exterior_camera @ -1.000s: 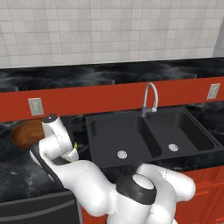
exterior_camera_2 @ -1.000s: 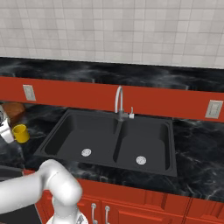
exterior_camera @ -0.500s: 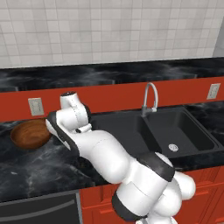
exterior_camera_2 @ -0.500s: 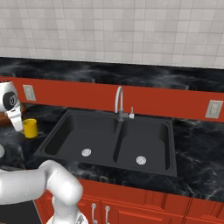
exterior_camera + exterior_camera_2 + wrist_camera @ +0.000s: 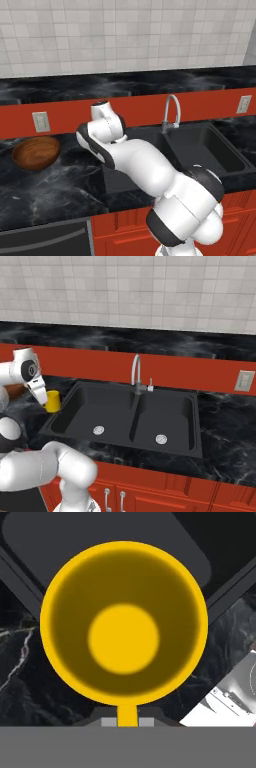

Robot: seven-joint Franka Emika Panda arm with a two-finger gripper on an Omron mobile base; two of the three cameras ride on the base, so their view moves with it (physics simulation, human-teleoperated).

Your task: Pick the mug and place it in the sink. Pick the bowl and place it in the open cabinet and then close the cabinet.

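Left base view
- Arm: rises from 5 o'clock and bends toward 10 o'clock, covering the left part of the sink (image 5: 220, 150).
- Bowl (image 5: 36, 152): sits upright on the black counter (image 5: 55, 187) at 9 o'clock, well apart from the sink.
- Faucet (image 5: 171, 111): stands behind the sink, just right of centre.

Right base view
- Gripper (image 5: 44, 398): at 9 o'clock, pointing down, lifted off the counter (image 5: 225, 426).
- Mug (image 5: 52, 401): hangs upright from the gripper, just over the left rim of the sink (image 5: 165, 418).
- Sink: two basins, each with a silver drain, at centre.

Hand view
- Mug (image 5: 123, 624): seen straight down its mouth, its yellow floor at centre, its handle at 6 o'clock.
- Grip: the jaws are pinched together on the handle, which sits between the finger tips at the bottom edge.
- Below the mug: a sink corner at 12 o'clock, marbled counter at 8 and 4 o'clock.
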